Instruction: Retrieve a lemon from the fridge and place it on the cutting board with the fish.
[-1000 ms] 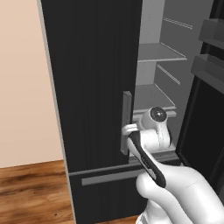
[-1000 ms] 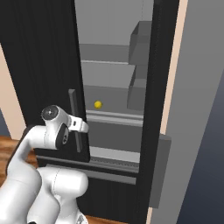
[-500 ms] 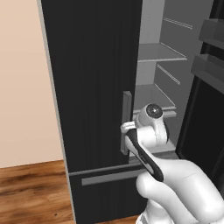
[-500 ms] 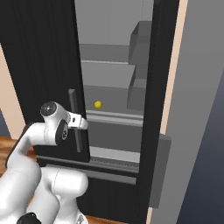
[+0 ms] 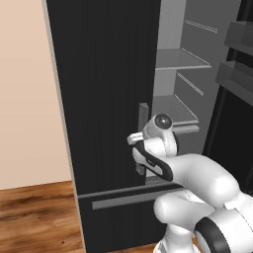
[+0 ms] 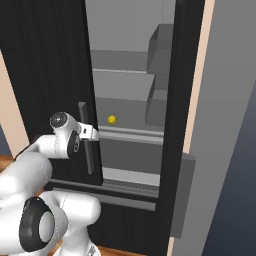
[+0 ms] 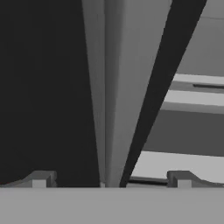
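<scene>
The fridge point(image 5: 104, 94) is tall and black, and its right door stands swung open on grey shelves. On a middle shelf lies the lemon point(image 6: 112, 119), small and yellow. My gripper point(image 7: 112, 179) is open at the left door's grey vertical handle point(image 7: 109, 87), which runs up between the two fingertips point(image 7: 43, 179) without touching them. From the right base view my hand point(image 6: 90, 133) sits against the handle point(image 6: 85, 140), left of the lemon and nearer than it. The cutting board and the fish are out of view.
The open right door point(image 6: 177, 125) carries grey bins point(image 5: 237, 74) and stands edge-on at the right. A bottom drawer point(image 5: 133, 197) with a grey bar lies below the hand. Wooden floor point(image 5: 34, 217) and a beige wall point(image 5: 24, 99) are to the left.
The wrist has moved a little left and up, closer to the left door's handle. The gripper has stayed open, and the lemon has not moved.
</scene>
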